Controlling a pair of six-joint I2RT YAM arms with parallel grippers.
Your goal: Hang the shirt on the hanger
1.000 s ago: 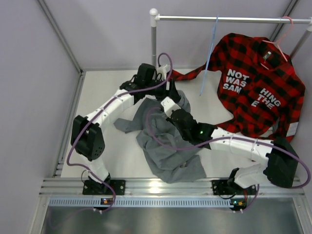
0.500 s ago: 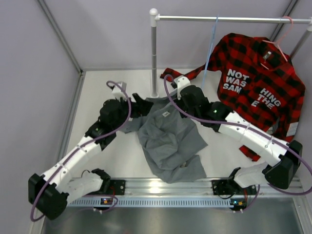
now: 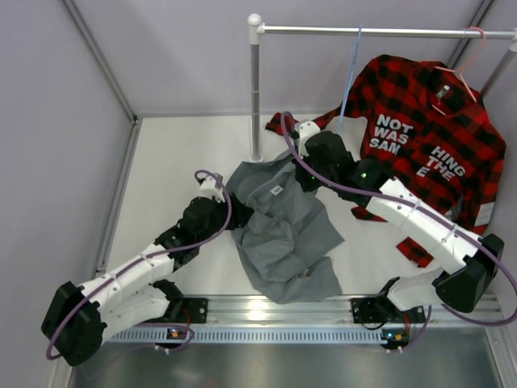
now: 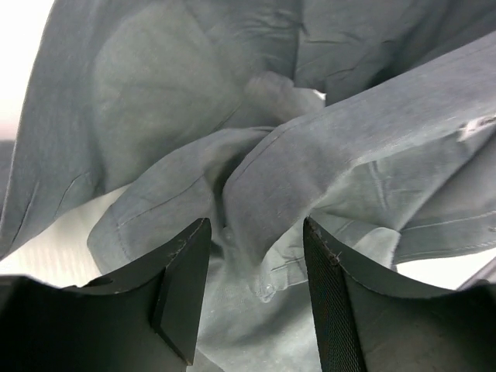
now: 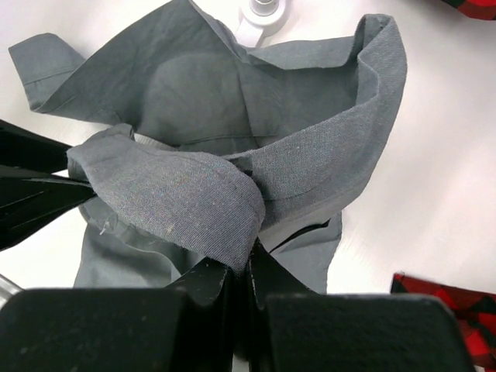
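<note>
The grey-green shirt (image 3: pixel 283 234) lies crumpled on the table, its collar end lifted toward the rail post. My right gripper (image 3: pixel 297 171) is shut on a fold of the shirt's collar (image 5: pixel 194 198), pinched between its jaws (image 5: pixel 248 271). My left gripper (image 3: pixel 229 217) is at the shirt's left edge; in the left wrist view it is open (image 4: pixel 256 291), with loose folds of the shirt (image 4: pixel 310 170) between and beyond its fingers (image 4: pixel 182 294). The light-blue hanger (image 3: pixel 349 77) hangs empty on the rail, behind and to the right of the right gripper.
A red-and-black plaid shirt (image 3: pixel 428 145) with white lettering hangs on a pink hanger (image 3: pixel 471 61) at the right. The rail (image 3: pixel 388 32) stands on a white post (image 3: pixel 255 89) whose base (image 5: pixel 260 12) is just beyond the shirt. Grey walls close in the table.
My left arm has drawn back toward the near left, its gripper now lower along the shirt's left edge. My right gripper has stayed at the collar, still holding it.
</note>
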